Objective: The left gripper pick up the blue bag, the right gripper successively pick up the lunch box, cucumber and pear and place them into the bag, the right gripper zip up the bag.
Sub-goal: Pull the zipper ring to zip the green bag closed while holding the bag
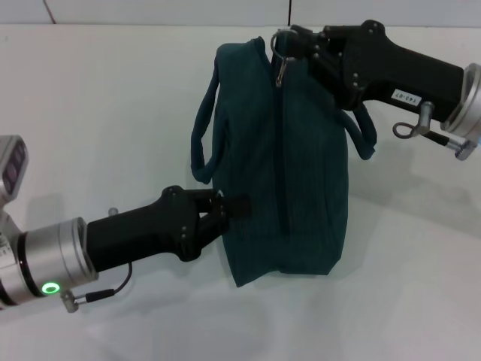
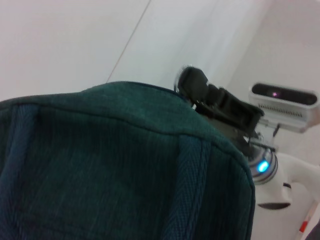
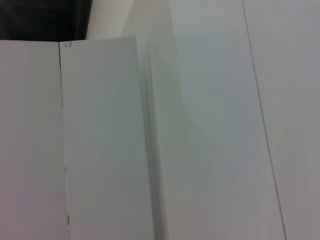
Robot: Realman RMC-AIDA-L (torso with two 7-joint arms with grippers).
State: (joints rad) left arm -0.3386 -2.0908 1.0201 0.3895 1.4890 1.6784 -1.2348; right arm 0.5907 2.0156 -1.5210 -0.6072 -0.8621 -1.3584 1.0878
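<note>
The blue bag [image 1: 282,173] lies on the white table, its zipper line closed along the top as far as I can see. My left gripper [image 1: 228,208] is shut on the bag's near-left edge. My right gripper [image 1: 291,41] sits at the bag's far end, pinched on the metal ring zipper pull [image 1: 279,60]. In the left wrist view the bag's teal fabric [image 2: 125,175] fills the lower left of the picture, and the right gripper [image 2: 197,85] shows beyond its far end. The lunch box, cucumber and pear are out of view.
The bag's loop handles hang out to the left [image 1: 201,143] and to the right [image 1: 366,139]. The white table [image 1: 90,113] runs back to a wall. The right wrist view shows only pale panels [image 3: 200,125].
</note>
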